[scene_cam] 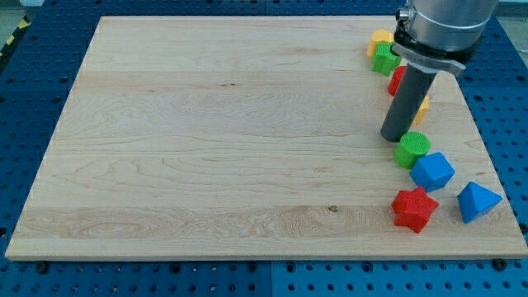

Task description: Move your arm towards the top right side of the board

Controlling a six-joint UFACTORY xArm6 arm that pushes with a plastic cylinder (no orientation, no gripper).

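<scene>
The board (206, 132) was pale wood with fine grain. Near its right edge sat a red star (413, 209), two blue blocks (432, 172), and green (412, 149) and yellow (379, 39) blocks.

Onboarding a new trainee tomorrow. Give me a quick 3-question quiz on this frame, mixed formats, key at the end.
1. True or false: my tip rests at the view's left edge of the board.
2. Which block lies closest to my tip? A) green round block B) red star block C) blue triangular block
3. Fill in: the blue cube touches the green round block on its lower-right side, and just below the cube's left lies the ____ star block.

Key: 1 false, the tip is at the view's right, among the blocks; 2 A; 3 red.
</scene>
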